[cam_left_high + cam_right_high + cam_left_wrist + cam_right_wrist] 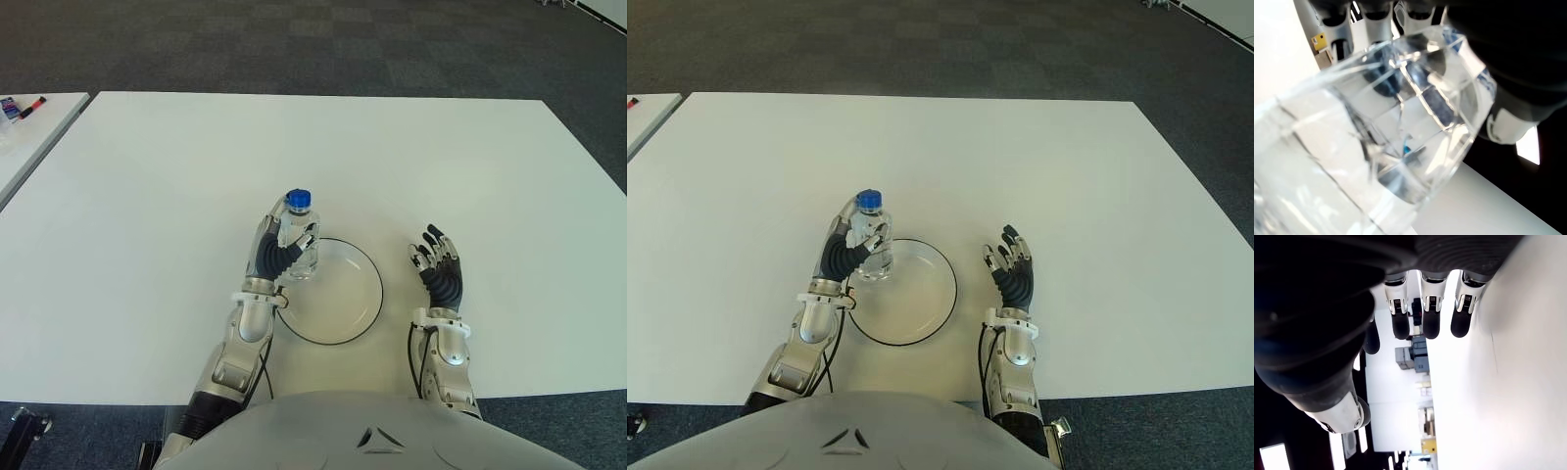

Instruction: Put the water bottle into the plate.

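Note:
A clear water bottle [302, 242] with a blue cap [298, 200] stands upright at the left rim of a white plate [343, 304] with a dark edge. My left hand [276, 249] is wrapped around the bottle, fingers curled on its body. The left wrist view is filled by the bottle [1376, 147], with the fingers [1376, 19] behind it. Whether the bottle's base touches the plate or hangs just above it I cannot tell. My right hand [439, 262] shows to the right of the plate, fingers spread and holding nothing.
The white table [313, 157] stretches far ahead and to both sides. A second white table [29, 127] stands at the far left with small objects [20, 106] on it. Dark carpet lies beyond.

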`<state>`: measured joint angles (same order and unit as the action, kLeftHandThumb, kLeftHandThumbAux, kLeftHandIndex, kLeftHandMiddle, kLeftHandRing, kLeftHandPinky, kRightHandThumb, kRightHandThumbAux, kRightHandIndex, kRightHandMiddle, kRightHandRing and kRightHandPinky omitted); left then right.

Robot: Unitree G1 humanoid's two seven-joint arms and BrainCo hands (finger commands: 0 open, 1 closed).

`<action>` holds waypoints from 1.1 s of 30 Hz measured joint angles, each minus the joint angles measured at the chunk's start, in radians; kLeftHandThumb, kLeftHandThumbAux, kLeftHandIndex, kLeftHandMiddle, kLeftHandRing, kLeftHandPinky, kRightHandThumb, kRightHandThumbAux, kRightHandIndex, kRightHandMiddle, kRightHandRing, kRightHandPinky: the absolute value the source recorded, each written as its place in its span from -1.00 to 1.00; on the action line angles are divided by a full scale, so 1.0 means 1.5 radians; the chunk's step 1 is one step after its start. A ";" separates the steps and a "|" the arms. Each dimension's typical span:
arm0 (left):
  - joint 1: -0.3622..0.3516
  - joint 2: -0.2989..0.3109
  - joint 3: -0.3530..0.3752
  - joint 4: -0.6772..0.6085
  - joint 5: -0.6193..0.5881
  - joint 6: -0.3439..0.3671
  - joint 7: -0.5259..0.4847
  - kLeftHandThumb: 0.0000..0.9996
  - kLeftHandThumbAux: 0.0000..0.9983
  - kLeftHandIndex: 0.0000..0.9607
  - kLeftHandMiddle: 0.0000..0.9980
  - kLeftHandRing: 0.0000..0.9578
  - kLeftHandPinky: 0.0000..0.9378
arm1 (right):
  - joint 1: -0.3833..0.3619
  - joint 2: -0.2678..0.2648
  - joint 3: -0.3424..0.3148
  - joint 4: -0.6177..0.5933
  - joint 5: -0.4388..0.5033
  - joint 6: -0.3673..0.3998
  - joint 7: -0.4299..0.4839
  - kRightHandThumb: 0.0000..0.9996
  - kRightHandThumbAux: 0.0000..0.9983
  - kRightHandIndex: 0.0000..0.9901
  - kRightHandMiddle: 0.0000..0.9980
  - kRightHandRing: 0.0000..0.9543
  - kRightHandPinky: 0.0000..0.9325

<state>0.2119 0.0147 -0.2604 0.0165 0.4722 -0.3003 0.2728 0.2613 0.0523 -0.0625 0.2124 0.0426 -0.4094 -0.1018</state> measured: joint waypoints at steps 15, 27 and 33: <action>-0.005 0.000 -0.005 0.032 -0.001 -0.009 0.000 1.00 0.26 -0.46 -0.14 0.05 -0.02 | 0.002 0.000 0.005 -0.002 0.000 0.000 -0.007 0.04 0.58 -0.61 -0.73 -0.75 -0.64; -0.013 0.000 -0.012 0.049 -0.001 -0.029 0.001 1.00 0.26 -0.47 -0.15 0.06 0.00 | 0.002 0.000 0.007 -0.002 -0.001 0.000 -0.011 0.05 0.59 -0.60 -0.73 -0.74 -0.63; -0.013 0.000 -0.016 0.051 -0.001 -0.032 0.001 1.00 0.26 -0.49 -0.15 0.07 0.00 | 0.002 0.000 0.007 -0.001 -0.001 -0.001 -0.011 0.06 0.59 -0.59 -0.73 -0.74 -0.64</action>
<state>0.1924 0.0148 -0.2850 0.0927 0.4705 -0.3490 0.2737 0.2643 0.0525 -0.0513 0.2105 0.0416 -0.4112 -0.1188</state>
